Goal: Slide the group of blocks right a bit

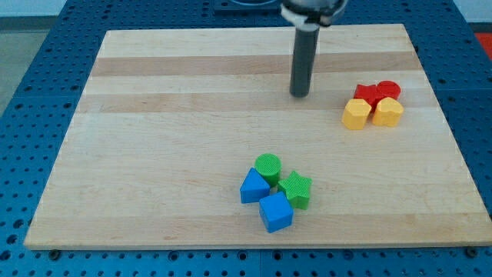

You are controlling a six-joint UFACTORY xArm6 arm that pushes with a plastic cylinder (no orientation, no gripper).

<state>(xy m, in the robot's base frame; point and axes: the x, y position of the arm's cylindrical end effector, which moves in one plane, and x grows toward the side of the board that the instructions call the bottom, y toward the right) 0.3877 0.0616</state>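
Bright, even overhead light, soft short shadows, sharp focus, no glare.

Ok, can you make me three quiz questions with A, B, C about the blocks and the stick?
1. Where is my tip?
A. left of the red and yellow blocks
B. among the green and blue blocks
C. off the board

2. How many blocks are there?
A. six
B. eight
C. ten

3. My tip is:
A. touching a yellow block
B. touching no block
C. resting on the green star

Answers:
1 A, it stands just left of the red block.
2 B, four per cluster.
3 B, bare board surrounds it.
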